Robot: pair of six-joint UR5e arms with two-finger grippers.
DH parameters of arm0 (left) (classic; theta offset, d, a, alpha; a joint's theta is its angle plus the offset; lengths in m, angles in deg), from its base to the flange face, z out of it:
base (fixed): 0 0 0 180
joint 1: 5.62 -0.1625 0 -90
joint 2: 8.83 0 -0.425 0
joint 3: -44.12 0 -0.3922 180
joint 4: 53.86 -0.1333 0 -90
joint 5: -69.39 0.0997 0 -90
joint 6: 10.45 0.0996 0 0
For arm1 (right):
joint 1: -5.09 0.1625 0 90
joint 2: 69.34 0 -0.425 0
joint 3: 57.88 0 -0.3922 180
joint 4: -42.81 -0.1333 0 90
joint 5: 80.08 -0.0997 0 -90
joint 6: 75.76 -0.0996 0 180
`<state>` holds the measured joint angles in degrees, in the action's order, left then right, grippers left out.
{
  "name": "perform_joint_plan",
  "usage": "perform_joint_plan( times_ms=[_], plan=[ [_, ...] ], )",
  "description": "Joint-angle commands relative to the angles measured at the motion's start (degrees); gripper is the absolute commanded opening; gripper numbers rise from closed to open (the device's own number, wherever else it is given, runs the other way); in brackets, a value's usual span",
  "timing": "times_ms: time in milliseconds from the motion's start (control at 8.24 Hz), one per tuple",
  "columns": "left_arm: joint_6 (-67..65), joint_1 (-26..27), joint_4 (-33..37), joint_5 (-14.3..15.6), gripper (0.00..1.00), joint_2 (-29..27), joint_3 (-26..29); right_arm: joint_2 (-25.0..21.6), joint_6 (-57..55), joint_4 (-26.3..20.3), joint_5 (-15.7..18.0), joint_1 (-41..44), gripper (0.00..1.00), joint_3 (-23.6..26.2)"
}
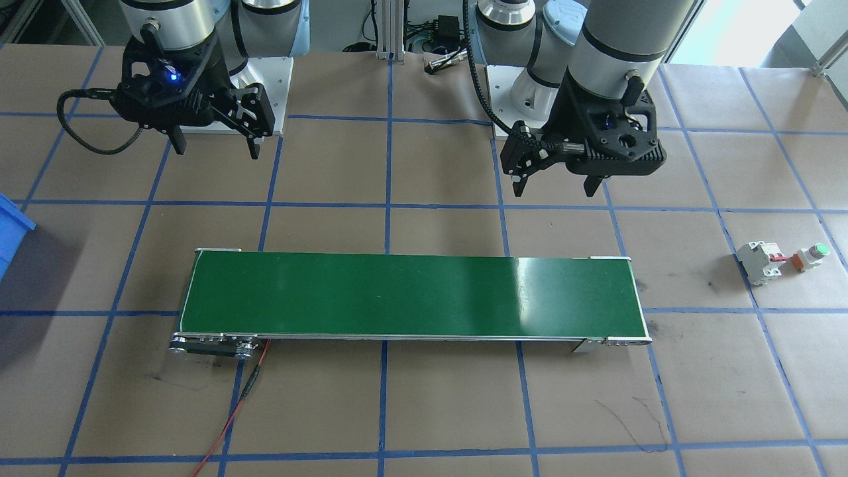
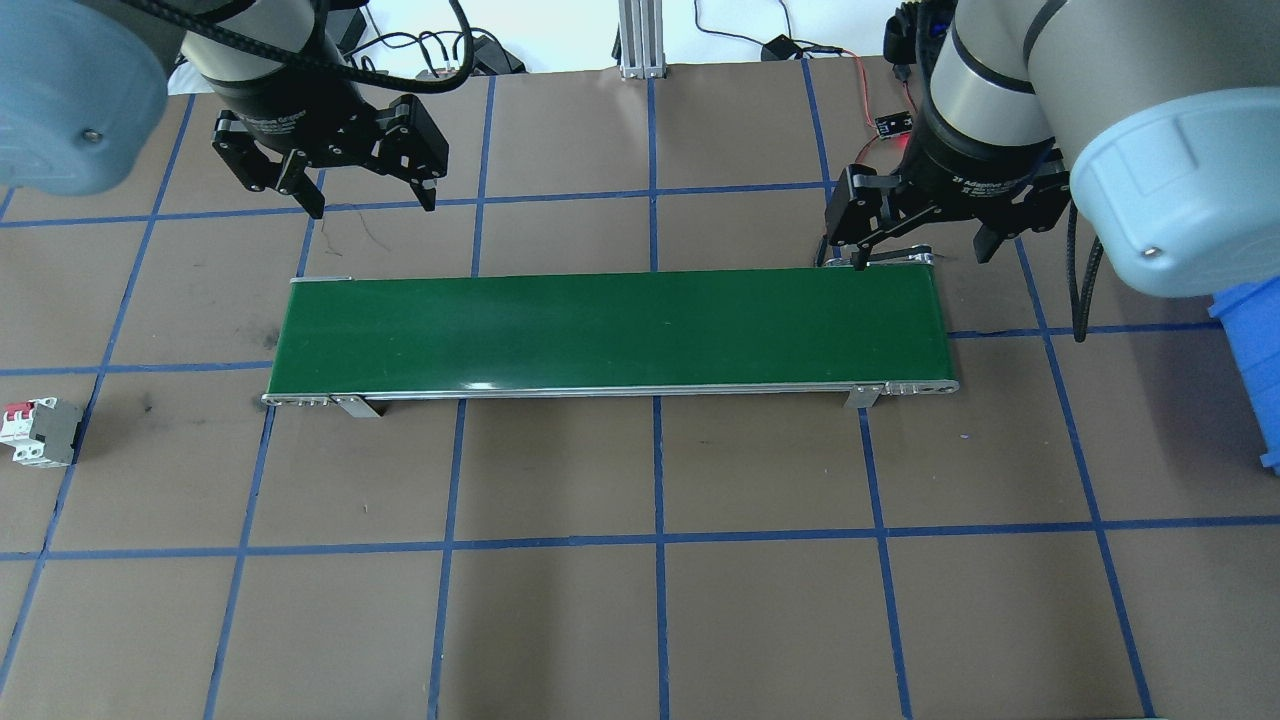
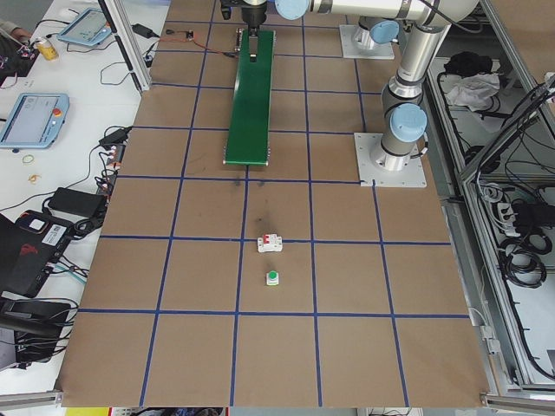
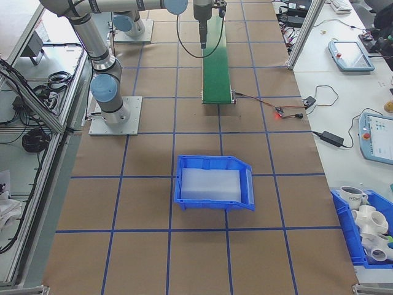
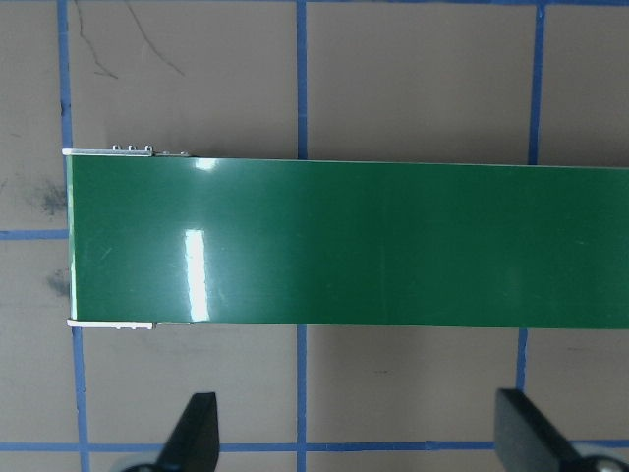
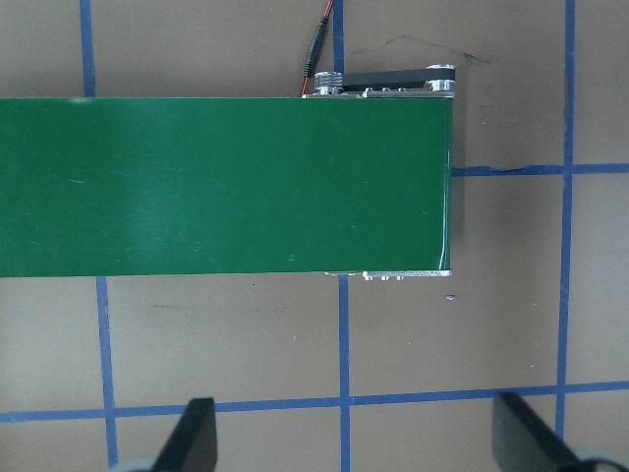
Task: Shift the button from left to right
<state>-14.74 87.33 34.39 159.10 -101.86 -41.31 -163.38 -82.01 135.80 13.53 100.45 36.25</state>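
The button [image 1: 813,256], with a green cap, white body and orange-red base, lies on the paper at the table's left end, also seen in the exterior left view [image 3: 272,277]. It is outside the overhead view. My left gripper [image 1: 554,189] hangs open and empty above the table behind the left end of the green conveyor belt [image 1: 411,295], well away from the button. In the overhead view the left gripper [image 2: 372,205] is beyond the belt [image 2: 610,330]. My right gripper [image 1: 216,151] is open and empty near the belt's right end [image 2: 920,258].
A white circuit breaker [image 1: 760,262] with red levers lies right beside the button, toward the belt [image 2: 40,432]. A blue bin [image 4: 215,184] stands at the table's right end. A red wire [image 1: 232,411] runs from the conveyor's right end. Blue tape lines grid the brown paper.
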Motion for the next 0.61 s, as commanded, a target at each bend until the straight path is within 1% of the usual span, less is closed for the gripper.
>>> perform_joint_plan(
  times_ms=[0, 121, 243, 364, 486],
  plan=[
    [8.3, -2.3, 2.8, 1.3, 1.00, 0.1, 1.2, 0.0, 0.0, -0.1, 0.1, 0.0, 1.00, 0.0],
    [10.8, -4.5, 1.2, 1.5, 1.00, -1.0, 1.7, 0.0, 0.0, -0.1, 0.0, 0.0, 1.00, 0.0],
    [14.5, -8.4, -2.7, 1.5, 1.00, -1.9, 1.7, 0.0, 0.0, -0.1, 0.1, 0.0, 1.00, 0.0],
    [14.5, -12.6, -2.8, 1.4, 1.00, -1.8, 1.2, 0.0, 0.0, -0.1, 0.1, 0.0, 1.00, 0.0],
    [14.8, -18.2, -3.7, 1.3, 1.00, -2.1, 1.7, 0.0, 0.0, -0.1, 0.1, 0.0, 1.00, 0.0]
  ],
)
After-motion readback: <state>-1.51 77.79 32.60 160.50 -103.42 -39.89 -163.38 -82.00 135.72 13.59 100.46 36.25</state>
